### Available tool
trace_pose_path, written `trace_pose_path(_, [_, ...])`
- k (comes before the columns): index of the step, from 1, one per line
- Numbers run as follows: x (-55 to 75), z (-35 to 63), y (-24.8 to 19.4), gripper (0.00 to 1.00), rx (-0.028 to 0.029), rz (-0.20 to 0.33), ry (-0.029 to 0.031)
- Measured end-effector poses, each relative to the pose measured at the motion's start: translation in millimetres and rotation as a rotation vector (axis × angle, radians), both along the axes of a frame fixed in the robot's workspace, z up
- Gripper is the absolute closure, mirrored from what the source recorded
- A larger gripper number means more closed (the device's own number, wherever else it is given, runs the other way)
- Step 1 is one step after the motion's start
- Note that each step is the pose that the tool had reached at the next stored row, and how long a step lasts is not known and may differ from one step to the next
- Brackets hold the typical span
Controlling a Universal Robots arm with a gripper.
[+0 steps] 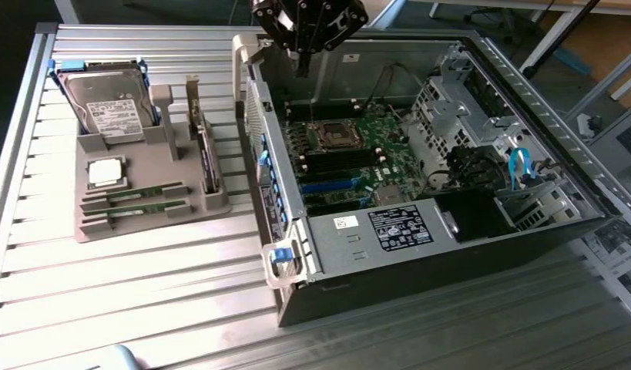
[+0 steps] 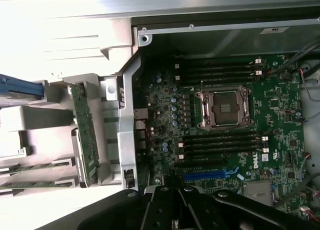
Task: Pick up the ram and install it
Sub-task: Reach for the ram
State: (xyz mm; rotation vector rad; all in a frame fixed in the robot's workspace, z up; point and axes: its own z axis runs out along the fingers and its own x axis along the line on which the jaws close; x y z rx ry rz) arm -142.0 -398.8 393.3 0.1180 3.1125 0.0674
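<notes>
Farthest to the exterior view's left, on the ribbed metal tabletop (image 1: 140,293): a gray moulded holder (image 1: 89,230), with a silver, white-labelled hard drive (image 1: 108,108) propped in blue brackets. Nearer the camera, a square silver processor chip (image 1: 105,171). Next, the ram (image 1: 140,192): a thin, narrow green board set on edge in a holder slot, small parts along its face. A second stick (image 1: 142,208) just beside it, both untouched. Further right, a longer dark card (image 1: 205,158) upright in its own slot. Then the black hand (image 1: 303,62), high over the far rim of the open computer case (image 1: 326,254). Well apart from the ram, fingers pressed together, gripping nothing. Inside the steel case, a green motherboard (image 1: 357,154) lying flat, with a square metal-framed socket (image 1: 329,135) and rows of long black slots (image 1: 341,163). Far right, blue cables (image 1: 518,166).
</notes>
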Motion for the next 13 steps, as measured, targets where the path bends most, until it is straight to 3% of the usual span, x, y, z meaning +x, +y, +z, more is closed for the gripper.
trace_pose_path(13, [-16.7, 0.0, 0.0, 0.89, 0.0000, 0.000, 0.0000])
